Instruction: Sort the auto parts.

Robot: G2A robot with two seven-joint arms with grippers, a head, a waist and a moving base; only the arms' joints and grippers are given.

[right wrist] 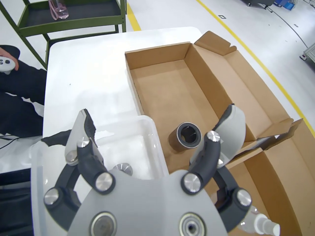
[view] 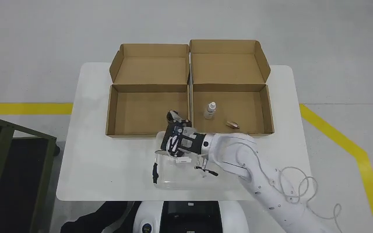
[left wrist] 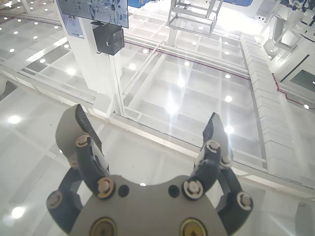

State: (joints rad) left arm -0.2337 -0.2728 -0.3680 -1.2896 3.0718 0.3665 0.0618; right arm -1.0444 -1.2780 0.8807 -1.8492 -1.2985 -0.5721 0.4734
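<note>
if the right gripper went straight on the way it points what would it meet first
Can't say for sure. There's the black cylindrical part lying in the cardboard box, but depth is unclear, and so is whether the open right gripper would meet it.

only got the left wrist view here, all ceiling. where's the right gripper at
Observer: The right gripper hangs over the near edge of one cardboard box, jaws open, holding nothing.
Operator: any part in that box
Observer: One black cylinder, resting in its near corner beside the clear tray.
Operator: and the other box
Observer: The second box holds a white bottle and a small brass-coloured part.
</note>
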